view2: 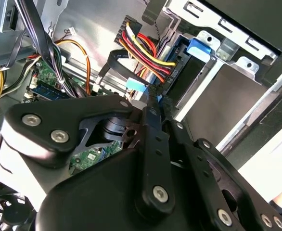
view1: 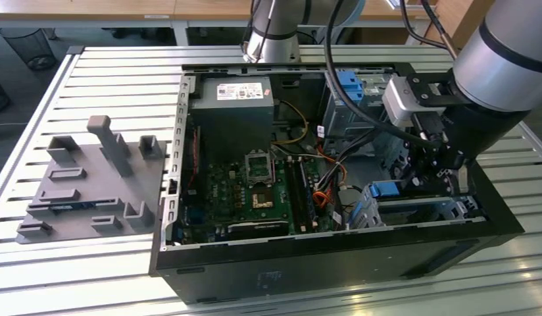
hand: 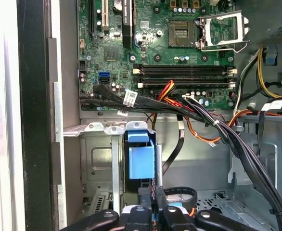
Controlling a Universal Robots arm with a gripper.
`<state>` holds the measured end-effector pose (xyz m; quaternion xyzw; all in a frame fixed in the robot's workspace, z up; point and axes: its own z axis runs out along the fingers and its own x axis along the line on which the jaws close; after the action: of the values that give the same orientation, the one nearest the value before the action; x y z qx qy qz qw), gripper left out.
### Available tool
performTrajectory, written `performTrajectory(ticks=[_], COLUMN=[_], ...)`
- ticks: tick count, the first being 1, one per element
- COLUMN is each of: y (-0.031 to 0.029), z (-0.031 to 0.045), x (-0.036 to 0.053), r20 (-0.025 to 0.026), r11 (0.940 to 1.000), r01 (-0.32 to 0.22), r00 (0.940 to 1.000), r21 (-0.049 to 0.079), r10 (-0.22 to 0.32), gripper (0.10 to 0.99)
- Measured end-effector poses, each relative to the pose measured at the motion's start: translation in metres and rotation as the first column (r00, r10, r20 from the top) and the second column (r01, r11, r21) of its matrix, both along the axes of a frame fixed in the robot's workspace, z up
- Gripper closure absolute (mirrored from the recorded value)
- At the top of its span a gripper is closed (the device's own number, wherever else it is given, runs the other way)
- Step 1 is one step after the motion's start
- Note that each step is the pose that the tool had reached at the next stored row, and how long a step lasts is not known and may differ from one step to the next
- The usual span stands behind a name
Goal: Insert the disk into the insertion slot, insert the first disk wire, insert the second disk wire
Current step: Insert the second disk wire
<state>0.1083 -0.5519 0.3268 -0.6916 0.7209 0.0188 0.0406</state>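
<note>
1. Exterior view: the gripper (view1: 442,172) reaches down into the open case's corner, right of the motherboard (view1: 258,187). The disk (view1: 387,189), marked by its blue carrier, sits in the slot (view1: 420,209) just beside the gripper.

2. Second wrist view: the gripper's fingers are closed on a wire plug (view2: 137,86) at the blue carrier's end; the cage runs away lengthwise from the gripper. Wires (view2: 141,48) crowd the gap above.

3. First wrist view: the carrier (hand: 141,159) stands directly ahead of the closed fingertips (hand: 153,204), between them and the motherboard (hand: 155,48); cables (hand: 198,115) cross between.
</note>
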Motion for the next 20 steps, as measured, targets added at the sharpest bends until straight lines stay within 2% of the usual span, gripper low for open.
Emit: performTrajectory(ticks=[1, 2, 12, 20], y=[0.0, 0.0, -0.0001, 0.0], z=[0.0, -0.0001, 0.0045, 0.0124], x=[0.0, 0.0, 0.0, 0.0], r20=[0.0, 0.0, 0.0, -0.0003], r11=[1.0, 1.0, 1.0, 0.9999], r01=[0.0, 0.0, 0.0, 0.0], r00=[1.0, 1.0, 1.0, 1.0], r21=[0.0, -0.002, -0.008, -0.012], r10=[0.0, 0.0, 0.0, 0.0], gripper=[0.922, 0.863, 0.863, 0.863])
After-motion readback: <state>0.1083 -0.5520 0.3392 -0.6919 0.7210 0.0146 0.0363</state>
